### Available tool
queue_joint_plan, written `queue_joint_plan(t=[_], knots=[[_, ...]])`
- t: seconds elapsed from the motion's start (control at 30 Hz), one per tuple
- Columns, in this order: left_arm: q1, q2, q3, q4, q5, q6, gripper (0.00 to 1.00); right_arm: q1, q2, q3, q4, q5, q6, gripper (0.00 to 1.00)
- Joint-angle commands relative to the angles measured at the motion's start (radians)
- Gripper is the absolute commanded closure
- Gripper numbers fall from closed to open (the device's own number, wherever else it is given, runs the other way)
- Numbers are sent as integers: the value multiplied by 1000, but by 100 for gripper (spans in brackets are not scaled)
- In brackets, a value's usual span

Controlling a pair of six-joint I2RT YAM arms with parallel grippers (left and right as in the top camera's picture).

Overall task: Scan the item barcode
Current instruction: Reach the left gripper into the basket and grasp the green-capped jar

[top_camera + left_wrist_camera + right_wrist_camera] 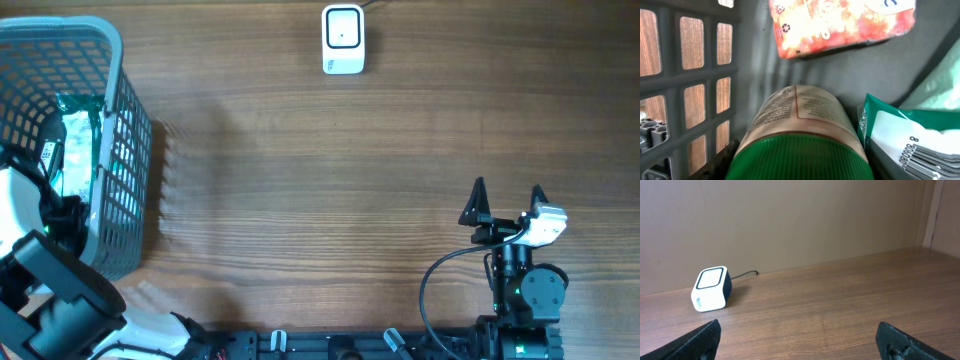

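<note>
Tabletop: brown wood, grain running side to side. Behind it a plain brown wall meets the far edge, with a corner seam at the right.

Scanner: small white box with a dark-rimmed face, standing at the far edge near the middle, its cable trailing back toward the wall. Well apart from both arms.

Basket: grey plastic lattice at the far left of the table. Inside lie a jar with a green lid, on its side against the lattice wall; a red-orange packet beyond it; and a green-and-white pouch with a printed barcode, just beside the jar.

Left gripper: down inside the basket, directly over the jar's lid. Fingers appear to grip the jar.

Right gripper: raised well above bare wood at the near right, fingers spread wide, holding nothing, facing the scanner.
</note>
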Motion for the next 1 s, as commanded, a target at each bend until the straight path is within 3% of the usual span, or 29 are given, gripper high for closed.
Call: queue_joint_plan(t=[0.0,0.17,0.23,0.37,0.5,0.6,0.73,0.83,0.97], knots=[[6,-4,159,-80,5,28,52,-2,-4,-1,3,-16,-18,0],[6,-6,599,-299,34,44,49,-2,-4,-1,3,-16,-18,0],[5,-10,806,-376,92,58,49,-2,-4,-1,3,-16,-18,0],[-41,-32,1045,-410,261,72,48,-2,-4,-1,3,-16,-17,0],[-143,-64,1075,-349,246,72,45,-2,-4,-1,3,-16,-18,0],[-180,-63,1075,-344,122,72,44,-2,-4,-1,3,-16,-18,0],[-179,-63,1075,-398,-50,72,43,-2,-4,-1,3,-16,-18,0],[-180,-60,1066,-539,-55,58,45,-2,-4,-1,3,-16,-18,0],[-192,-60,880,-566,-60,72,47,-2,-4,-1,3,-16,-18,0]])
